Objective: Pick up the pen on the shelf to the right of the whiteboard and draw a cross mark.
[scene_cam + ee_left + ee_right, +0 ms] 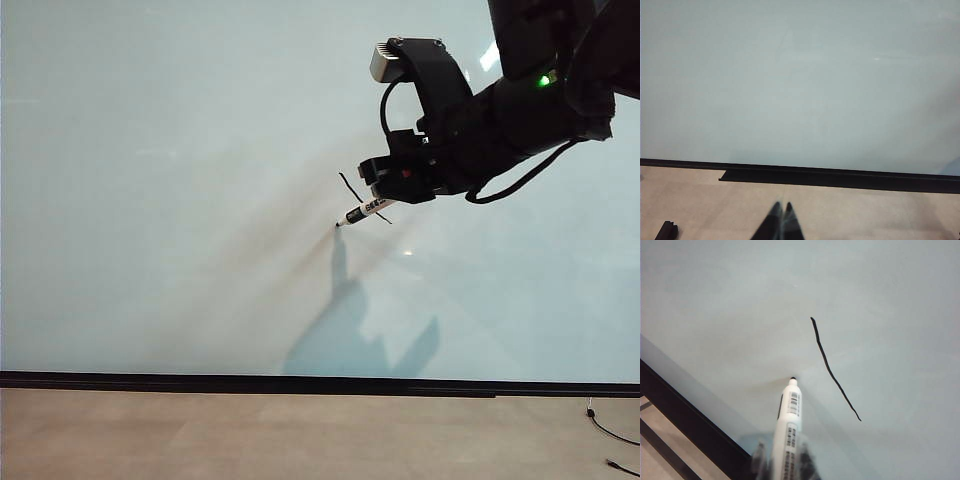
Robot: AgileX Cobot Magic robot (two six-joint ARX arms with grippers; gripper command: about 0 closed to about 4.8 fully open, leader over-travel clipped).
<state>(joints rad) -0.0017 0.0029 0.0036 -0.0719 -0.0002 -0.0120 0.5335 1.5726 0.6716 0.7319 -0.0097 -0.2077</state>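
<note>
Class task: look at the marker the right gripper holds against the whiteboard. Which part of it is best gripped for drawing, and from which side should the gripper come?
Grip the pen on its white barrel, well behind the black tip, as the right gripper does now. Come from the rear end, along the pen's length, because the tip must stay free and pointed at the whiteboard beside the drawn line. The left gripper is shut and idle.

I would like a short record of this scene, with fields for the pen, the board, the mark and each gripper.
pen: white marker in the right gripper, tip at the board
whiteboard: large pale board, black strip along its lower edge
mark: one black stroke only; cross not complete
right gripper: shut on the pen, in front of the board beside the stroke
left gripper: shut, holds nothing, low over the floor before the board
</note>
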